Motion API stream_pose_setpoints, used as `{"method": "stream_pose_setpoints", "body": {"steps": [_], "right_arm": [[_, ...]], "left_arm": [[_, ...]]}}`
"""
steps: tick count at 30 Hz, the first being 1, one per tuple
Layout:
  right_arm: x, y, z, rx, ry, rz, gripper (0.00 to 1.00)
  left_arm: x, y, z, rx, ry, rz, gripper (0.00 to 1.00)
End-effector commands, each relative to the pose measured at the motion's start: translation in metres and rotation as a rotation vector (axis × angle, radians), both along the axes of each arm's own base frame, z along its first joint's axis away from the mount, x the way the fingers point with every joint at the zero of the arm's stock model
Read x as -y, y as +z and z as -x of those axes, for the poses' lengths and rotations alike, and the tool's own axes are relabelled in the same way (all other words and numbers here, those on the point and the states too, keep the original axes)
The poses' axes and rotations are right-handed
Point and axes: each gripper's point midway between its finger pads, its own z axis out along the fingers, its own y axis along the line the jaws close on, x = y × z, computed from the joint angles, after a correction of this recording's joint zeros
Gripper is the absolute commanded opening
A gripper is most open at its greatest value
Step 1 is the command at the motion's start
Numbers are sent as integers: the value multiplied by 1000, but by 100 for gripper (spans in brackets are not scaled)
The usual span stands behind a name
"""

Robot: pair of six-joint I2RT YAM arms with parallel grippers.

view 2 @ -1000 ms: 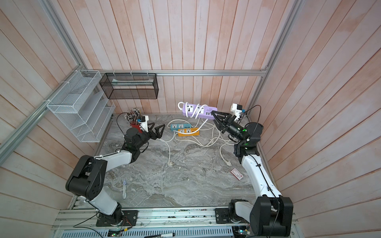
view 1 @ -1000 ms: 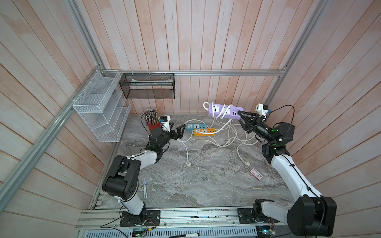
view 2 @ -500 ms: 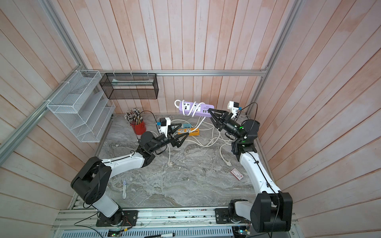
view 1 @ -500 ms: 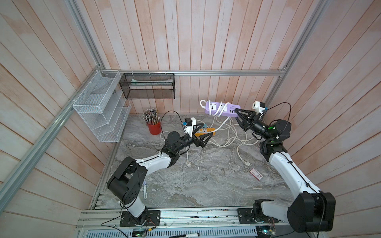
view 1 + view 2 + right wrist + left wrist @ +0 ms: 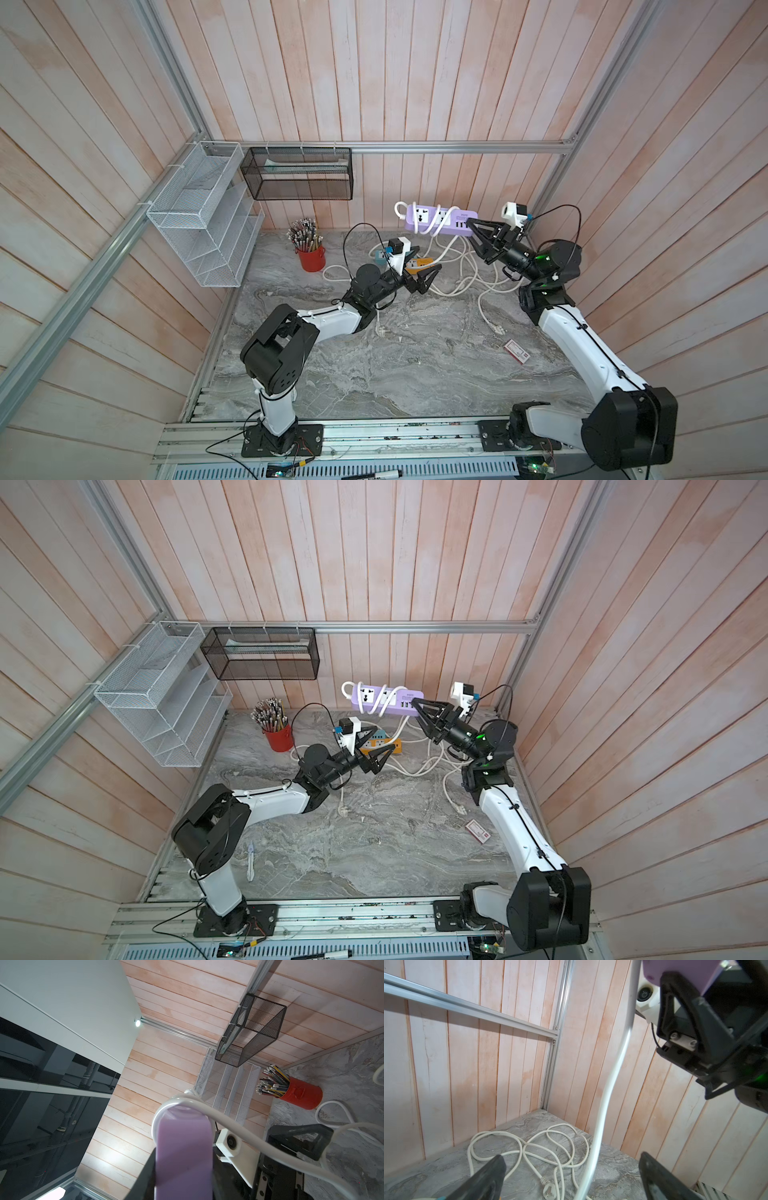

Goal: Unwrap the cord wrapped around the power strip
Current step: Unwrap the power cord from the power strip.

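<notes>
My right gripper is shut on one end of the purple power strip and holds it level in the air near the back wall. The white cord is looped around the strip's middle and hangs down to the table. In the right wrist view the strip sits between the jaws with the cord curling over its far end. My left gripper is open, below and to the left of the strip. In the left wrist view the hanging cord runs between its fingers, untouched.
Loose white cords lie coiled on the table under the strip, beside a teal and orange power strip. A red cup of pencils stands back left. A white mesh rack and a black mesh basket hang on the walls.
My left arm has swung from beside the red cup to the right, its open gripper now under the strip at the hanging cord. The right gripper has shifted the strip slightly left.
</notes>
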Motion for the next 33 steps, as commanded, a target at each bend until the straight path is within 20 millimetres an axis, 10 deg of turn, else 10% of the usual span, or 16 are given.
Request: {"method": "stream_pose_setpoints", "body": {"steps": [1,10,17,23,33], "right_arm": [[-2,29,8,102,-7,-32,23],[-13,28,8,93,21,-49,23],[-15,23,8,82,28,-54,23],[-16,21,7,79,31,-56,23],[-20,12,14,51,55,-28,23]], "left_arm": [[6,-4,-13,21,29,-26,100],[23,-14,-18,-21,-52,21,94],[25,-16,-21,-28,-69,22,23],[21,-18,-24,-34,-61,11,0],[-25,-21,-55,-61,67,40,0]]}}
